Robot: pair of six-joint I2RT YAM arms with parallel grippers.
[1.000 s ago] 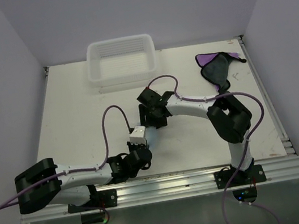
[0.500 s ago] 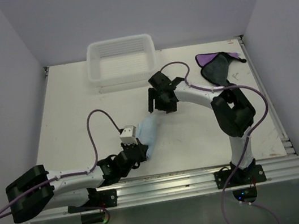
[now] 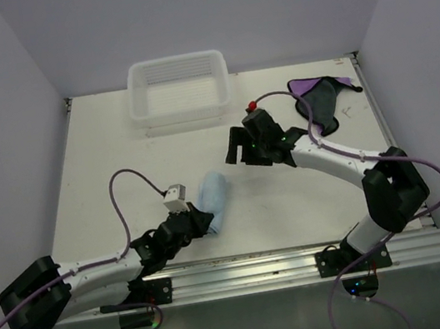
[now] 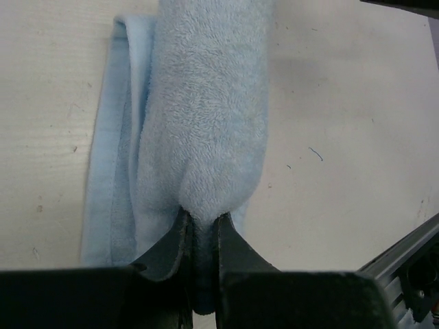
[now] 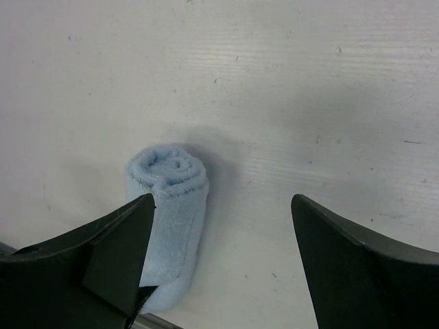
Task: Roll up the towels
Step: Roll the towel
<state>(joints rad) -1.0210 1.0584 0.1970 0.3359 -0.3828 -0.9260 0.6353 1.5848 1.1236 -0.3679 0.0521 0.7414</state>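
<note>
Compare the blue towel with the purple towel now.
The blue towel is rolled into a cylinder; the purple towel lies loose and crumpled, dark side up. The blue towel sits near the front middle; the purple towel at the far right. The left gripper pinches the blue towel's end; nothing touches the purple towel. Both rest on the table, outside the basket.

Blue towel in closed pincer

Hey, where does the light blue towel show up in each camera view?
Top external: the light blue towel lies rolled left of centre, its near end in the left gripper.
Left wrist: the towel fills the upper middle, pinched at the bottom.
Right wrist: the towel is lower left, spiral end facing the camera.
Shared landmark: the pale table beneath it.
</note>
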